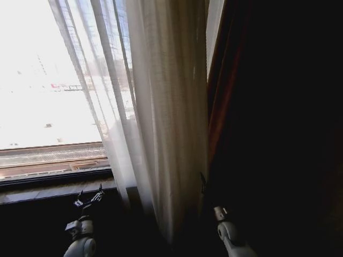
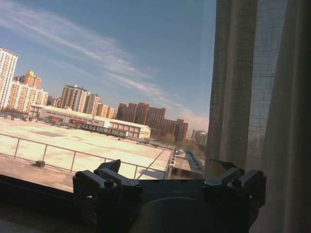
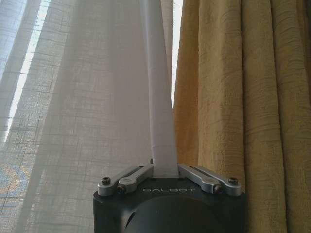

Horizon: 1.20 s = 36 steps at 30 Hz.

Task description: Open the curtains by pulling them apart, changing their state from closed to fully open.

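The sheer white curtains [image 1: 161, 107] hang bunched in pleats at and left of the centre, and the window pane [image 1: 43, 80] left of them is uncovered. My left gripper [image 1: 90, 197] is low by the sill, open and holding nothing. In the left wrist view it [image 2: 167, 170] faces the glass, with a curtain panel [image 2: 262, 97] beside it. My right gripper [image 1: 203, 184] is at the curtain's right edge. In the right wrist view it [image 3: 164, 172] is shut on a white strip [image 3: 159, 97] running up between the sheer fabric [image 3: 82, 107] and a drape.
A heavy yellow drape [image 3: 238, 97] hangs right next to the sheer fabric and looks dark in the head view [image 1: 257, 134]. A dark window sill [image 1: 53, 187] runs along below the glass. Outside are a railing [image 2: 73, 155] and city buildings.
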### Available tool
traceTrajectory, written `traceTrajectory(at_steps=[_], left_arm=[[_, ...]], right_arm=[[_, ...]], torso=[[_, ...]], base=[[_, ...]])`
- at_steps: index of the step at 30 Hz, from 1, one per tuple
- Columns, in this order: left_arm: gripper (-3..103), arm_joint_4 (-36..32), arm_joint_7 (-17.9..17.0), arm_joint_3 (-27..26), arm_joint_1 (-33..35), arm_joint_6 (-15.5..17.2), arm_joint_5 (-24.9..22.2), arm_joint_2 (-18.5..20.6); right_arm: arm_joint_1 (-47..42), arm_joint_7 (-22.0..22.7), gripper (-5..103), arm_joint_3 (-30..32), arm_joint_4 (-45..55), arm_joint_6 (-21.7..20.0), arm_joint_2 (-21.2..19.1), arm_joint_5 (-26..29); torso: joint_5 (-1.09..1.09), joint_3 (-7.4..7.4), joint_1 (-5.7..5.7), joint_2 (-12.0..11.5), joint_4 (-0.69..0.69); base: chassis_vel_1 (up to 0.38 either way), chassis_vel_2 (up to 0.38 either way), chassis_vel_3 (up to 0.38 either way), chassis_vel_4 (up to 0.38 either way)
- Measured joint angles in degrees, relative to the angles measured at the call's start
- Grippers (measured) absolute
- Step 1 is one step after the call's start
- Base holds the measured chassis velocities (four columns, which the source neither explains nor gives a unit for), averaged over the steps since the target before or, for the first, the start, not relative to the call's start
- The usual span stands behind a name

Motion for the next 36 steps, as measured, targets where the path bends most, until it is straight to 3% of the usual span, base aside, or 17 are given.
traceTrajectory(at_steps=[16, 17, 19, 27, 29, 30, 32, 35, 36], left_arm=[[100, 0.0, 0.0, 0.0, 0.0, 0.0, 0.0, 0.0], [100, 0.0, 0.0, 0.0, 0.0, 0.0, 0.0, 0.0], [100, 0.0, 0.0, 0.0, 0.0, 0.0, 0.0, 0.0], [100, 0.0, 0.0, 0.0, 0.0, 0.0, 0.0, 0.0], [100, 0.0, 0.0, 0.0, 0.0, 0.0, 0.0, 0.0], [100, 0.0, 0.0, 0.0, 0.0, 0.0, 0.0, 0.0], [100, 0.0, 0.0, 0.0, 0.0, 0.0, 0.0, 0.0], [100, 0.0, 0.0, 0.0, 0.0, 0.0, 0.0, 0.0], [100, 0.0, 0.0, 0.0, 0.0, 0.0, 0.0, 0.0]], right_arm=[[1.7, 1.7, -3, 0.1, -2.7, 2.0, 0.0, 0.1], [1.6, 1.8, 2, 0.0, -2.7, 2.1, 0.1, 0.1], [1.5, 1.8, 2, -0.1, -2.7, 2.1, 0.2, 0.0], [0.6, 1.8, 39, -0.2, -1.7, 2.5, 0.1, -0.1], [0.4, 2.0, 39, -0.2, -1.6, 2.5, 0.1, -0.2], [-0.3, 2.3, 50, -0.1, -1.2, 2.5, 0.1, -0.7], [-0.5, 2.4, 50, -0.1, -1.1, 2.5, 0.1, -0.7], [-2.8, 3.3, 67, -0.3, 0.5, 2.0, -0.3, -0.9], [-3.6, 3.4, 67, -0.5, 1.1, 1.8, -0.4, -0.9]], torso=[[-0.01, 0.0, 0.01, 0.0, -0.01], [0.01, 0.0, 0.01, 0.0, -0.01], [0.03, 0.0, 0.01, 0.0, -0.02], [0.0, 0.0, 0.01, 0.0, 0.0], [0.0, 0.0, 0.01, 0.0, 0.0], [0.01, 0.0, 0.01, 0.0, 0.0], [0.01, 0.0, 0.0, 0.0, 0.0], [0.0, 0.0, 0.0, 0.0, -0.01], [0.0, 0.0, 0.0, 0.0, -0.01]], base=[[-0.085, -0.08, 0.091, 0.079], [0.0, 0.0, 0.0, 0.0], [0.0, 0.0, 0.0, 0.0], [0.0, 0.0, 0.0, 0.0], [0.0, 0.0, 0.0, 0.0], [0.0, 0.0, 0.0, 0.0], [0.0, 0.0, 0.0, 0.0], [0.0, 0.0, 0.0, 0.0], [0.0, 0.0, 0.0, 0.0]])
